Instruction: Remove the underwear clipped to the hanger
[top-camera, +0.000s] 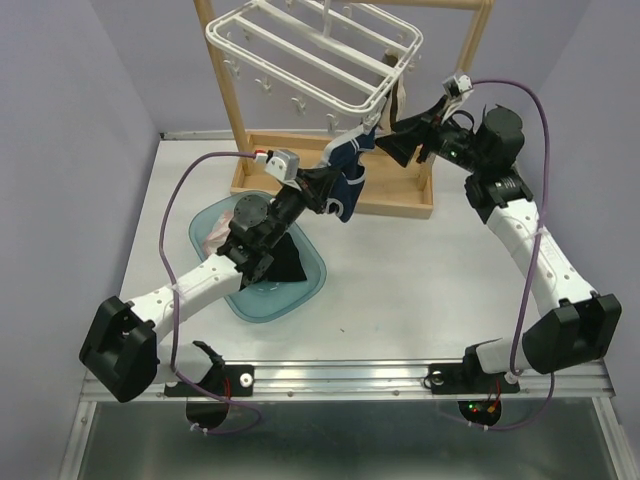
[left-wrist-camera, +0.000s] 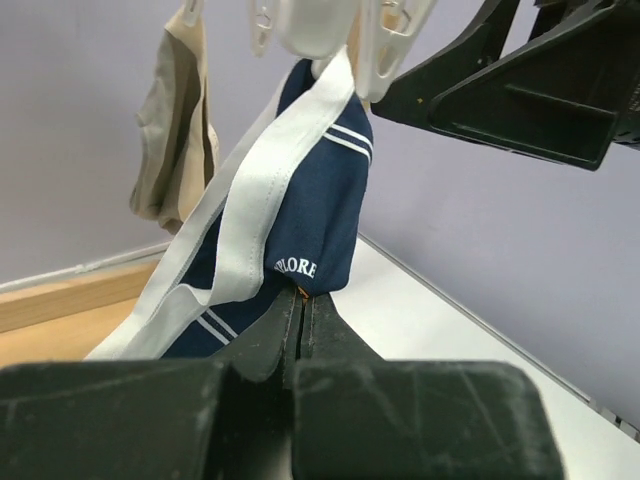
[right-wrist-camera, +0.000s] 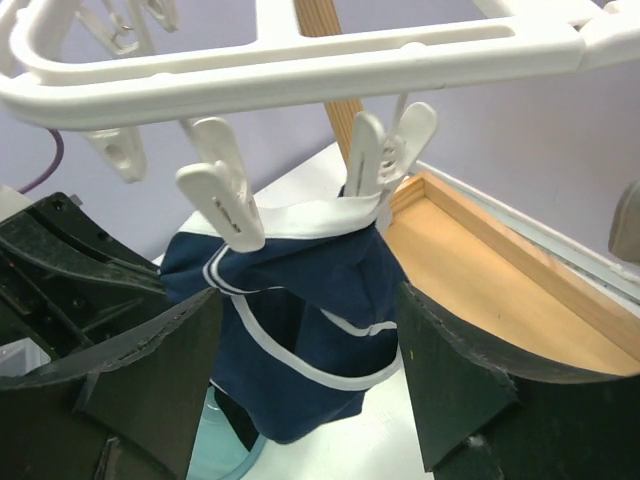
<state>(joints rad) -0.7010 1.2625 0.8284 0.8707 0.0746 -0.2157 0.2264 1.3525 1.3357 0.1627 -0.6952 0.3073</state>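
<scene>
Left gripper (left-wrist-camera: 300, 308) pinched tight on the side of the navy underwear (left-wrist-camera: 325, 190), jaws fully together, cloth caught right at the tips. Right gripper (right-wrist-camera: 310, 300) spread wide, one black finger either side of the same garment, no grip on anything as far as visible. Navy underwear hanging off the near right corner of the white hanger (right-wrist-camera: 300, 65), white waistband bitten by one clip (right-wrist-camera: 385, 150). Second clip (right-wrist-camera: 225, 205) dangling just in front of the band, can't tell if closed on it. All of that up above the table (top-camera: 420, 300), toward its far edge.

Containers: shallow teal tub (top-camera: 270, 305) in the left half of the table, rounded corners, see-through-ish plastic. Inside, a black piece (top-camera: 290, 262) crumpled in the middle and a pale pink-white piece (top-camera: 215, 240) bunched by the left rim, both partly hidden under the left arm. Also a wooden stand (top-camera: 233, 110) at the far edge, base built like a low open box of light wood.

Materials: hanger all smooth moulded plastic, rectangular frame, parallel bars, little peg clips underneath. Navy cloth soft and stretchy-looking, thin white stripes, white lettering near the waistband. Beige pair (left-wrist-camera: 175, 130) hanging limp from another clip. Gripper fingers matte black, a bit scuffed.
</scene>
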